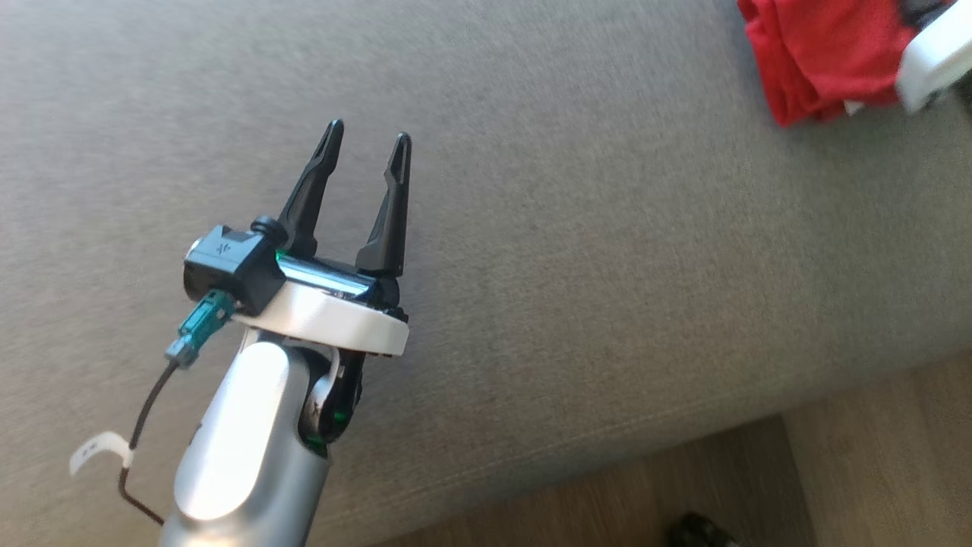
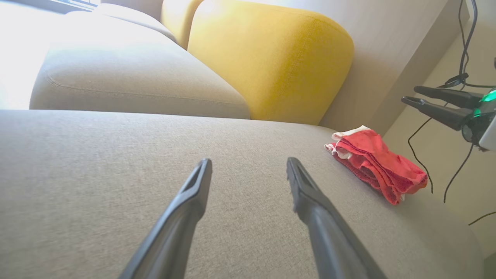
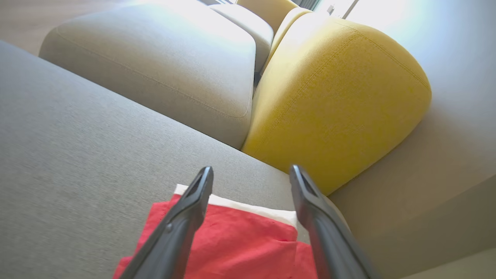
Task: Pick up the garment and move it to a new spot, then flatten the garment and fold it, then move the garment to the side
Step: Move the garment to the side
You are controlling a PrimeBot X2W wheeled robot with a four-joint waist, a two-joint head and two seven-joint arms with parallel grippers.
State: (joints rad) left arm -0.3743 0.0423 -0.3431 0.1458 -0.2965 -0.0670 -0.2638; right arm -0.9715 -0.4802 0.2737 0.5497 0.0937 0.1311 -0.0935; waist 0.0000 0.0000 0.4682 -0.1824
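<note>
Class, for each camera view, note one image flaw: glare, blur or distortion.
Head view: red garment blurred at top right. Left wrist view: glare bleaches the upper left. Right wrist view: wide-angle lens bulges the yellow cushion; glare on top.

We are holding our left hand (image 1: 368,132), fingers spread and empty, over the middle of the grey sofa seat (image 1: 607,228). The red garment (image 1: 820,53) is lying toward the seat's far right, our white right wrist (image 1: 930,72) overlapping it.

seat (image 1: 569,190) open from 9 to 12 o'clock in the head view; garment (image 1: 820,61) blocks 2 o'clock, yellow cushion (image 2: 271,58) walls behind it in the right wrist view.
</note>
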